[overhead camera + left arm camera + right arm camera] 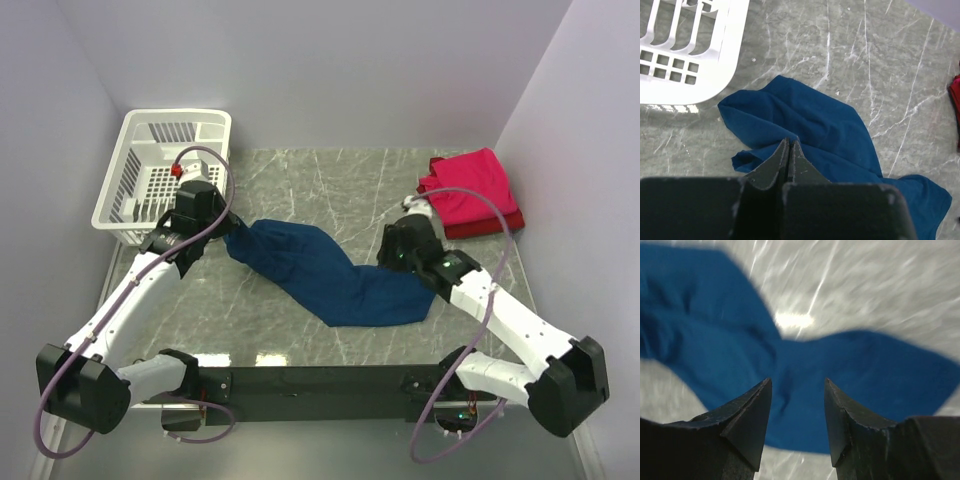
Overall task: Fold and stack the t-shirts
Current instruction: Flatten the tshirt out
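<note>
The navy blue t-shirt [320, 270] lies bunched in a long diagonal strip across the middle of the table. My left gripper [233, 228] is shut on its upper left end; the left wrist view shows the closed jaws [790, 142] pinching the cloth [810, 120]. My right gripper [392, 258] is open and empty, hovering over the shirt's right part [850, 375], its tips [797, 383] apart above the cloth. Folded pinkish-red shirt [468, 188] lies on a darker red one [492, 226] at the back right. No print shows on the navy shirt.
A white slotted plastic basket [215, 120] stands at the back left, close behind my left gripper; its corner shows in the left wrist view [715, 70]. The red stack's edge [955, 100] shows at the right there. Walls enclose the grey marble table [330, 180].
</note>
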`<act>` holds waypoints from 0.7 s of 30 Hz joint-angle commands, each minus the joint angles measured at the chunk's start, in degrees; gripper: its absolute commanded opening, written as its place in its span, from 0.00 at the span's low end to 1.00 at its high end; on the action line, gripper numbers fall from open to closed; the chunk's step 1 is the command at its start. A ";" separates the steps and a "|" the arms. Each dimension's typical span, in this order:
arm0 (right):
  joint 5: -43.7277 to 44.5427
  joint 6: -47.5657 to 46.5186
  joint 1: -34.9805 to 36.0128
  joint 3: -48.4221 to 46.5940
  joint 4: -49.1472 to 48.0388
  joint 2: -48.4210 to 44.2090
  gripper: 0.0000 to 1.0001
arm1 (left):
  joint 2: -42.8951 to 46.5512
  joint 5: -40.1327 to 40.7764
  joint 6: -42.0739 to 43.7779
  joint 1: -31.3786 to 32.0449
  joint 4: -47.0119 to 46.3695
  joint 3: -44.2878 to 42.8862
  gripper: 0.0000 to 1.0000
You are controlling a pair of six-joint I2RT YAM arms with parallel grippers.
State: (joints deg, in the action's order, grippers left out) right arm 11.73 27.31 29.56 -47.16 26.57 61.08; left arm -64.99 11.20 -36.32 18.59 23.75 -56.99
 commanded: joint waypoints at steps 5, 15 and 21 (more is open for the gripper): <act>-1.44 6.61 11.82 3.38 0.85 3.08 0.53 | 0.39 -1.01 0.28 0.31 -3.44 -1.10 0.00; -2.85 13.64 17.89 8.84 0.33 7.47 0.54 | 0.04 -0.57 0.54 0.31 -3.27 -1.37 0.01; -2.24 15.49 19.48 9.63 -0.90 13.27 0.54 | -0.13 -0.13 0.63 0.31 -2.92 -1.28 0.01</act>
State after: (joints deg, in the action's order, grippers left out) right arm 8.27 40.36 48.25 -38.13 27.24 72.73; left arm -65.23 11.18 -36.18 18.63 22.96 -56.99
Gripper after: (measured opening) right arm 0.538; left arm 0.013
